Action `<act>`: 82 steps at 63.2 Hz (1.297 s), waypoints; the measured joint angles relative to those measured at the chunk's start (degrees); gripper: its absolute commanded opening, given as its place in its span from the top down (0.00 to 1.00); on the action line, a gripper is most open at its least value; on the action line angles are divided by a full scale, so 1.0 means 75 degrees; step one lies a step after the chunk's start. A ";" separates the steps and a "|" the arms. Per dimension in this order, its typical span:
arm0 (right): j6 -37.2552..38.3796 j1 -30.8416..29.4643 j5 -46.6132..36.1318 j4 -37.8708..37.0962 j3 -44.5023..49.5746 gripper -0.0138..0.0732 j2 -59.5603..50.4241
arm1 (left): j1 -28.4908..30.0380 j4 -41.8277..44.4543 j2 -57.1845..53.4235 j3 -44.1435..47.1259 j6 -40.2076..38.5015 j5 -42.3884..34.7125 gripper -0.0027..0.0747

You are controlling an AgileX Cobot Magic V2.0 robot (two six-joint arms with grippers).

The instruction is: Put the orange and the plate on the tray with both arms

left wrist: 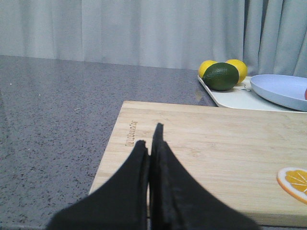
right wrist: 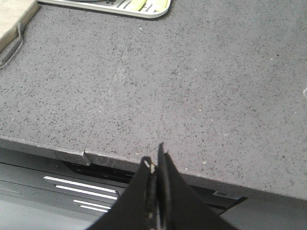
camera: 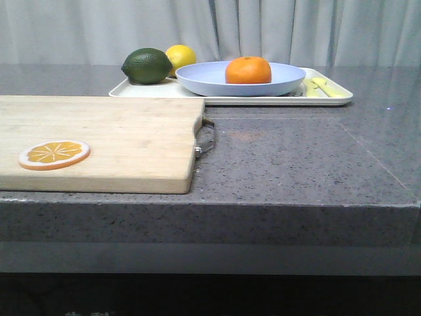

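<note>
Front view: the orange (camera: 248, 70) is being carried in the plate (camera: 240, 79), and the plate is being borne by the tray (camera: 329, 99) at the far side of the grey surface (camera: 296, 164). An avocado (camera: 146, 66) and lemon (camera: 181, 58) are also sitting on the tray; an orange slice (camera: 53, 155) is lying on the cutting board (camera: 105, 141). No arm is being shown here. Task is being judged as done, nothing obvious left.

Left wrist view: the left hand (left wrist: 152, 140) is being held closed, nothing gripped, over the board w/ plate and tray visible well apart.

Right wrist view: the right hand (right wrist: 155, 160) is being held closed & empty near the surface's front edge, w/ the tray corner far off.
</note>
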 measured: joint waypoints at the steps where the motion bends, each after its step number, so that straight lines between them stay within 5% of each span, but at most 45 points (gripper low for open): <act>1: 0.0000 0.0000 -0.0050 -0.0012 0.0037 0.92 -0.0023 | 0.0000 0.0000 0.0000 0.0000 0.0000 0.0000 0.99; 40: -0.0040 -0.0777 -0.6195 -0.0367 0.5364 0.92 -0.3218 | 0.0000 0.0000 0.0000 0.0000 0.0000 0.0000 0.99; 82: -0.0040 -0.0900 -0.6901 -0.0384 0.5454 0.92 -0.3218 | 0.0000 0.0000 0.0000 0.0000 0.0000 -0.0018 0.99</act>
